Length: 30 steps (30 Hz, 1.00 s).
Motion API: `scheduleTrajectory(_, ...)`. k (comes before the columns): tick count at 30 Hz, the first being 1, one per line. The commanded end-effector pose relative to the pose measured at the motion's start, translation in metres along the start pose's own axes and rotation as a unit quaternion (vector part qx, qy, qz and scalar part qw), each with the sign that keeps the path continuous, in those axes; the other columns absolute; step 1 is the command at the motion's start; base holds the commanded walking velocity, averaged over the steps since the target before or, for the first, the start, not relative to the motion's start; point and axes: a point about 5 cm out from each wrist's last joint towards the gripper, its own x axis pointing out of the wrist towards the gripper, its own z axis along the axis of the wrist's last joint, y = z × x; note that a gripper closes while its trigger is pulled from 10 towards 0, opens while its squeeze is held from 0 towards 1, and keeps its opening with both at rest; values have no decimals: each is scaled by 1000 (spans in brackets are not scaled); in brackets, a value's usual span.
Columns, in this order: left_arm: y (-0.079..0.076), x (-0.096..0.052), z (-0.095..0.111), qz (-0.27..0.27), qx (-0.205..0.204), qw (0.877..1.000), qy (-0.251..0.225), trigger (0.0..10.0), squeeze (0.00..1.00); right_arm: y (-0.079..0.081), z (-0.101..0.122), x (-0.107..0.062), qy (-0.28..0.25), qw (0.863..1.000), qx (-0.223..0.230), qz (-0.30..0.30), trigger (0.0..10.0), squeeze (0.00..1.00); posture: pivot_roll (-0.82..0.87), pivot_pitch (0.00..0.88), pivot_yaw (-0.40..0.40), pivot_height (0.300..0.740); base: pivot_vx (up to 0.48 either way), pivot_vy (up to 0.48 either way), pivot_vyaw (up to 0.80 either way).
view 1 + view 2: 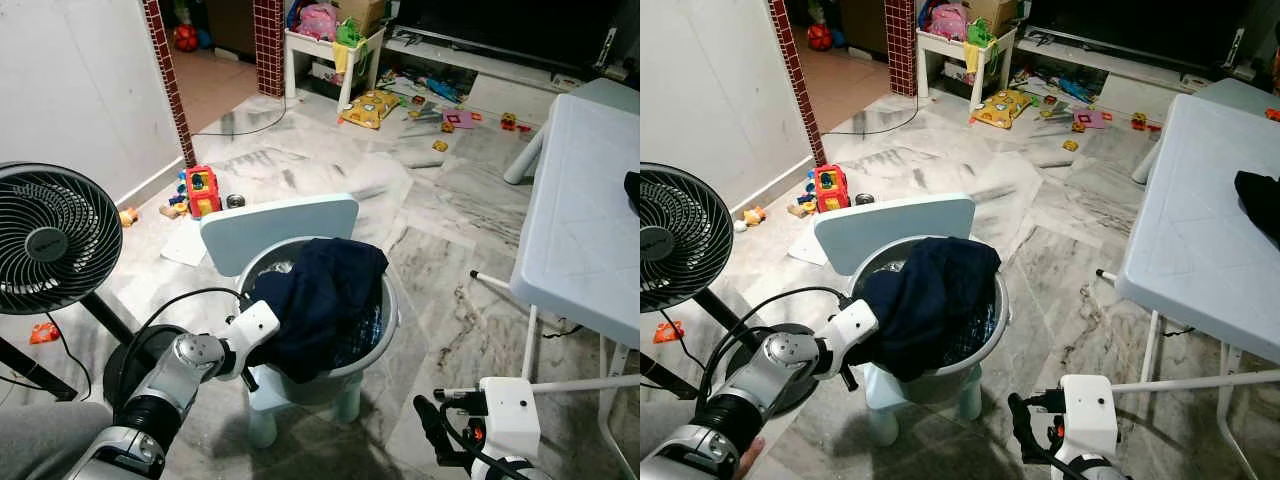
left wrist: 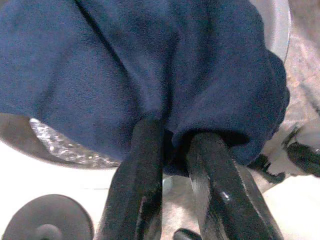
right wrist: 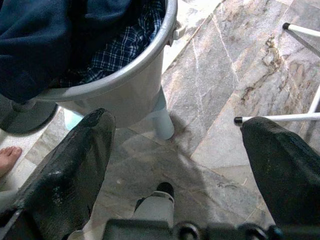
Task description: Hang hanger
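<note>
- Left end effector pinches a fold of the navy cloth at the basket rim, fingers pressed onto the fabric.
- Right end effector hangs low over the marble floor, fingers spread wide.
- Cloth drapes over the basket's near-left edge; plaid fabric lies beneath.
- Basket sits on a pale stool, beside a fan and white worktop.
- No legible writing; no hanger can be made out.

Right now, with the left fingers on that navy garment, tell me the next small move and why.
Probably lift the left gripper straight up. Its fingers pinch a fold of the navy garment draped over the grey bucket rim, with checked cloth beneath. The right gripper is open above the floor, free to help.
</note>
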Motion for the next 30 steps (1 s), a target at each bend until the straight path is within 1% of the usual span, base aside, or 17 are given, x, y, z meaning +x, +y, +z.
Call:
scheduleTrajectory(1,2,-4,-1,-1,25,1000,7,10000,1000,-4,-1,-2,4,1000,1,-4,10000,0,-49,62,-60,740,0,0,0)
scheduleTrajectory(3,6,-10,-7,2,51,998,20,10000,1000,-5,-1,-1,4,1000,1,-5,10000,0,-45,63,-59,740,0,0,0)
scheduleTrajectory(8,13,-19,-16,12,91,995,36,10000,1000,-3,0,1,3,1000,2,-3,10000,0,-42,61,-57,740,0,0,0)
scheduleTrajectory(10,16,-22,-15,19,120,992,36,10000,1000,-3,0,1,2,1000,2,-2,10000,0,-42,61,-57,740,0,0,0)
scheduleTrajectory(13,17,-26,-11,9,184,983,30,10000,1000,-3,0,1,2,1000,2,-1,10000,0,-42,61,-57,740,0,0,0)
scheduleTrajectory(16,18,-31,-4,-12,215,976,19,10000,1000,-4,0,1,2,1000,2,-2,10000,0,-39,61,-59,740,0,0,0)
scheduleTrajectory(19,19,-37,7,-41,266,963,4,10000,1000,-5,0,2,2,1000,0,-3,10000,0,-35,62,-58,740,0,0,0)
scheduleTrajectory(20,19,-37,7,-41,266,963,4,10000,1000,-5,0,2,2,1000,0,-3,10000,0,-35,62,-58,740,0,0,0)
scheduleTrajectory(21,18,-40,12,-62,293,954,-6,10000,1000,-5,1,2,2,1000,1,-2,10000,0,-30,62,-58,740,0,0,0)
scheduleTrajectory(22,16,-42,16,-77,308,948,-14,10000,1000,-4,1,3,1,1000,1,-2,10000,0,-29,62,-59,740,0,0,0)
scheduleTrajectory(23,16,-42,16,-77,308,948,-14,10000,1000,-4,1,3,1,1000,1,-2,10000,0,-29,62,-59,740,0,0,0)
scheduleTrajectory(24,13,-42,24,-104,334,936,-35,10000,1000,-3,1,4,1,1000,1,1,10000,0,-26,62,-58,740,0,0,0)
scheduleTrajectory(25,13,-42,24,-104,334,936,-35,10000,1000,-3,1,4,1,1000,1,1,10000,0,-26,62,-58,740,0,0,0)
scheduleTrajectory(26,10,-42,28,-117,341,931,-46,10000,1000,-2,1,4,1,1000,1,2,10000,0,-25,63,-56,740,0,0,0)
scheduleTrajectory(27,8,-41,32,-131,356,924,-54,10000,1000,-2,1,5,1,1000,1,3,10000,0,-29,62,-52,740,0,0,0)
scheduleTrajectory(28,6,-38,36,-148,378,912,-56,10000,1000,-1,2,5,-1,1000,1,4,10000,0,-35,62,-47,740,0,0,0)
scheduleTrajectory(30,6,-38,36,-148,378,912,-56,10000,1000,-1,2,5,-1,1000,1,4,10000,0,-35,62,-47,740,0,0,0)
